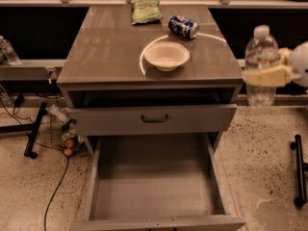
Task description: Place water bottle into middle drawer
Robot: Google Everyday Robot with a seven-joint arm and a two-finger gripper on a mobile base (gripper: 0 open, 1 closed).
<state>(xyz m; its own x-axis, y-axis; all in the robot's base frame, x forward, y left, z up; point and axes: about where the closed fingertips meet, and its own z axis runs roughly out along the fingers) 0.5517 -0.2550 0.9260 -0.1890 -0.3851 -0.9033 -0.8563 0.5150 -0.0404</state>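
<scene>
Cabinet (106, 52): centre of the scene, grey top.
Drawer (154, 196): pulled out toward the near edge, below the front with the black handle.
Bottle (260, 52): upright in the air, just right of the cabinet top, outside the drawer.
Claw (262, 75): at the right edge, closed around the bottle's middle.
Bowl (166, 56): white, on the cabinet top.
Bag (146, 10): green, at the top's far edge.
Can (183, 26): blue, on its side, right of the bag.

Off the right edge of the satin cabinet top (106, 47), the matt cream gripper (266, 76) clasps the clear ribbed-plastic water bottle (260, 49); middle drawer (154, 191) smooth matt grey.
</scene>
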